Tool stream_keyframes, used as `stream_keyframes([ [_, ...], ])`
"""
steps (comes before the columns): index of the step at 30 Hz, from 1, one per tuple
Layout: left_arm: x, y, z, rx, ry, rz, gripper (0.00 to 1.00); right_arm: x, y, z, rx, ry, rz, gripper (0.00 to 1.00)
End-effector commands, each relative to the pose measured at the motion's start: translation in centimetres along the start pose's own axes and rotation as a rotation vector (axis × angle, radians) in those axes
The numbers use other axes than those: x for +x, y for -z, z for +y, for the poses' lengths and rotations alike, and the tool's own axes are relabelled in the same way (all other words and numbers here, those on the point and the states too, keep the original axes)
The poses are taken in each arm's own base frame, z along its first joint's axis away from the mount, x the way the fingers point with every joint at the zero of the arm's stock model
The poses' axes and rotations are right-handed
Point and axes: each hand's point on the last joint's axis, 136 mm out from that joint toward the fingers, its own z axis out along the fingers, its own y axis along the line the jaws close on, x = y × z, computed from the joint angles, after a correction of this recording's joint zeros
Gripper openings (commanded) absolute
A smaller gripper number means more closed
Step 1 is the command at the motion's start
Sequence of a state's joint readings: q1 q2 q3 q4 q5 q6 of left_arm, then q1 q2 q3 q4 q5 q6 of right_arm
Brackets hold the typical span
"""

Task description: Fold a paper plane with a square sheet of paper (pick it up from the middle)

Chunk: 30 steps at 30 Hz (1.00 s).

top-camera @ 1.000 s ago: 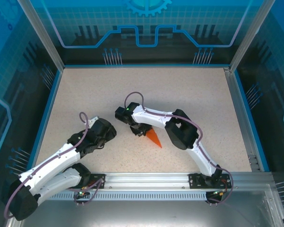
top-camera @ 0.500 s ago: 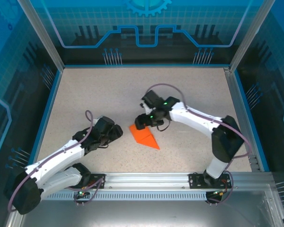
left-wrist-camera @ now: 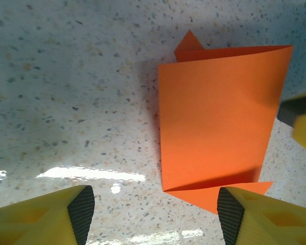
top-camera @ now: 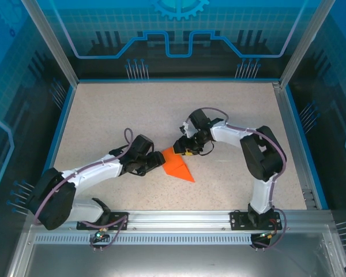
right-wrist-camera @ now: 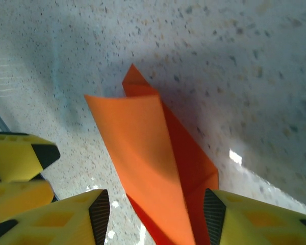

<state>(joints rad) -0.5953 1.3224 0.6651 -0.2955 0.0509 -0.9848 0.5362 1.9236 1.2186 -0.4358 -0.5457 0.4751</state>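
Note:
The orange square sheet of paper [top-camera: 177, 169] lies folded into a pointed wedge on the table's middle, tip toward the near right. One loose flap [right-wrist-camera: 137, 148] stands up off it. My left gripper [top-camera: 157, 161] is at the paper's left edge, open. In the left wrist view the paper [left-wrist-camera: 219, 117] lies ahead, its near corner beside the right fingertip [left-wrist-camera: 228, 209], and the left gripper [left-wrist-camera: 155, 212] holds nothing. My right gripper [top-camera: 181, 150] is at the paper's far edge. In its wrist view the right gripper [right-wrist-camera: 157, 217] is open, with the raised flap between the spread jaws.
The speckled beige table [top-camera: 132, 115] is walled by blue panels and a metal rail [top-camera: 179, 219] at the near edge. The two grippers are close together over the paper; the left gripper's yellow fingers [right-wrist-camera: 20, 158] show beside the right one.
The left arm has reached right up to the paper's edge. The right gripper, first lying over the paper, lifted off, uncovered a wider folded shape and came back down to its far edge.

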Motion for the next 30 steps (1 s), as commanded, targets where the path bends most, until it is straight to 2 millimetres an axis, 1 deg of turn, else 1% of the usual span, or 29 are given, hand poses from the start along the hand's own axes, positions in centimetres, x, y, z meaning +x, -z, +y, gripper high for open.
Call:
stream_keyframes([
  [1, -0.2, 0.2, -1.5, 0.043, -0.028, 0.02, 0.68, -1.0, -0.6, 1.0, -0.086, 0.041, 0.016, 0.53],
  [2, -0.2, 0.2, -1.5, 0.041, -0.03, 0.021, 0.68, -1.1, -0.8, 1.0, -0.097, 0.043, 0.02, 0.51],
  [5, -0.2, 0.2, -1.6, 0.037, -0.033, 0.022, 0.68, -1.2, -1.0, 0.6, -0.099, 0.029, 0.017, 0.38],
  [7, -0.2, 0.1, -1.5, 0.032, -0.035, 0.025, 0.68, -1.6, -0.7, -0.2, -0.095, 0.002, -0.013, 0.27],
  [8, -0.2, 0.0, -1.5, 0.031, -0.035, 0.027, 0.68, -1.7, -0.5, -0.6, -0.099, -0.016, -0.027, 0.24],
  [11, -0.2, -0.1, -1.7, 0.033, -0.037, 0.033, 0.68, -2.1, 0.5, -1.8, -0.133, -0.076, -0.083, 0.17],
  [12, -0.2, -0.1, -1.7, 0.032, -0.04, 0.034, 0.68, -2.3, 0.8, -2.2, -0.141, -0.092, -0.105, 0.16],
  [15, -0.2, -0.2, -1.8, 0.035, -0.043, 0.036, 0.68, -1.9, 1.5, -3.5, -0.137, -0.152, -0.154, 0.12],
  [17, -0.3, -0.2, -1.9, 0.037, -0.043, 0.035, 0.68, -1.6, 1.9, -4.1, -0.136, -0.186, -0.188, 0.12],
  [18, -0.2, -0.2, -2.0, 0.039, -0.044, 0.037, 0.68, -1.5, 2.0, -4.2, -0.134, -0.199, -0.203, 0.15],
  [20, -0.2, -0.3, -2.2, 0.045, -0.045, 0.04, 0.68, -1.1, 2.3, -4.4, -0.13, -0.206, -0.219, 0.24],
  [22, -0.2, -0.3, -2.3, 0.051, -0.047, 0.043, 0.68, -0.9, 2.8, -4.4, -0.115, -0.202, -0.228, 0.36],
  [25, -0.2, -0.3, -2.4, 0.056, -0.051, 0.046, 0.68, -0.7, 4.5, -4.4, -0.047, -0.172, -0.25, 0.44],
  [28, -0.2, -0.3, -2.4, 0.058, -0.055, 0.042, 0.68, 0.0, 6.6, -4.1, 0.029, -0.13, -0.277, 0.47],
  [29, -0.2, -0.3, -2.4, 0.057, -0.055, 0.04, 0.68, 0.2, 7.1, -3.7, 0.032, -0.111, -0.28, 0.44],
  [30, -0.3, -0.3, -2.4, 0.058, -0.054, 0.038, 0.68, 0.7, 7.5, -3.2, 0.025, -0.092, -0.273, 0.39],
])
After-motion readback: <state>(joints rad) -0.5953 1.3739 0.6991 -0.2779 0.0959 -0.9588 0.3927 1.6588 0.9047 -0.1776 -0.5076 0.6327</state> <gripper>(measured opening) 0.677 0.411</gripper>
